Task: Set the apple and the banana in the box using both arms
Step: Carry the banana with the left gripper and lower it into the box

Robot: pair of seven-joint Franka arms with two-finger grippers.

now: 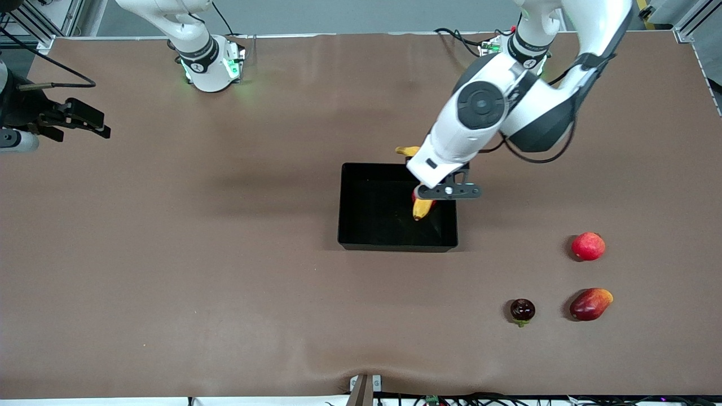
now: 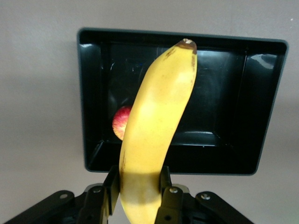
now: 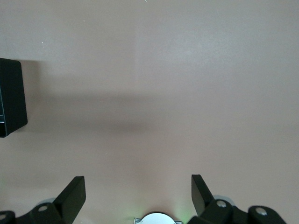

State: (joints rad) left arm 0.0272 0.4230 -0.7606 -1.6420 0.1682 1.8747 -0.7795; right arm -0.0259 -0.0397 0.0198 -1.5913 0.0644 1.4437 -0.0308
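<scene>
My left gripper (image 1: 430, 197) is shut on the banana (image 1: 422, 210), holding it around its middle over the black box (image 1: 395, 246). In the left wrist view the fingers (image 2: 111, 186) clamp the yellow banana (image 2: 159, 116), which points out over the box (image 2: 268, 102). The apple (image 2: 122, 122), red with a pale patch, lies on the box floor, partly hidden by the banana. My right gripper (image 1: 101, 127) is open and empty, held up over the right arm's end of the table; it also shows in the right wrist view (image 3: 137, 179), where a box corner (image 3: 11, 98) is visible.
A round red fruit (image 1: 588, 246), a red-orange mango-like fruit (image 1: 590, 304) and a small dark fruit (image 1: 522, 310) lie on the brown table toward the left arm's end, nearer the front camera than the box. The right arm's base (image 1: 211, 65) stands at the table's edge.
</scene>
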